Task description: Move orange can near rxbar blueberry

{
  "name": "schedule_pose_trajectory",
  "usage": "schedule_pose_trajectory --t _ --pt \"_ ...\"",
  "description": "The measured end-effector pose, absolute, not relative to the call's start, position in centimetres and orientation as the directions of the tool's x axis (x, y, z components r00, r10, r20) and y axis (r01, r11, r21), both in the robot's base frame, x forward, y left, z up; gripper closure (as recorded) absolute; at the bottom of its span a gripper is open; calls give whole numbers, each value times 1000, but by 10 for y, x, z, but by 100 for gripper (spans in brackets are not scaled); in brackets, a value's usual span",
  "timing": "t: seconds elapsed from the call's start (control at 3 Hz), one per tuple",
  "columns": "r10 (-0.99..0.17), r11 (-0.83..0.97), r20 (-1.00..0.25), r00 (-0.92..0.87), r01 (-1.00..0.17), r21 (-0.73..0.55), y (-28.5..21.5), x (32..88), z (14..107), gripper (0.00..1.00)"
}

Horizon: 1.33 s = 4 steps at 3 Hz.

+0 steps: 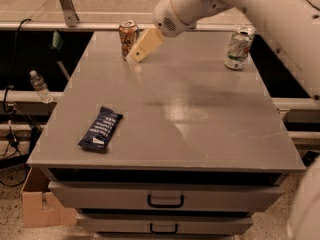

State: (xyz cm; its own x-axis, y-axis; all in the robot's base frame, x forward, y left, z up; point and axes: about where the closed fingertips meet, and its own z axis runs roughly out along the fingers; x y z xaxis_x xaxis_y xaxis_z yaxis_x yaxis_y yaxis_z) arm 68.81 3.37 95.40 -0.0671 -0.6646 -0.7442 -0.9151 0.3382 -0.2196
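The orange can (127, 37) stands upright at the far left of the grey table (200, 109). The rxbar blueberry (101, 128), a dark blue wrapper with white lettering, lies flat near the front left edge. My gripper (137, 54) hangs from the white arm, its pale fingers (145, 44) pointing down and left, right beside the orange can's right side and partly in front of it. Whether it touches the can does not show.
A white and green can (237, 47) stands at the far right of the table. Drawers with black handles (165, 201) sit below the front edge. A water bottle (40, 86) and a cardboard box (42, 206) are left of the table, lower down.
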Motion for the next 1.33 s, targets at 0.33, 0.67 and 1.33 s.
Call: schedule_pose_trajectory --t 0.33,0.67,1.33 --pt "-575 426 -805 -147 -894 -141 55 728 936 0" --pt "-486 478 -850 -205 -876 -63 77 760 926 0" --pt "-332 548 -891 -310 -832 85 103 801 898 19"
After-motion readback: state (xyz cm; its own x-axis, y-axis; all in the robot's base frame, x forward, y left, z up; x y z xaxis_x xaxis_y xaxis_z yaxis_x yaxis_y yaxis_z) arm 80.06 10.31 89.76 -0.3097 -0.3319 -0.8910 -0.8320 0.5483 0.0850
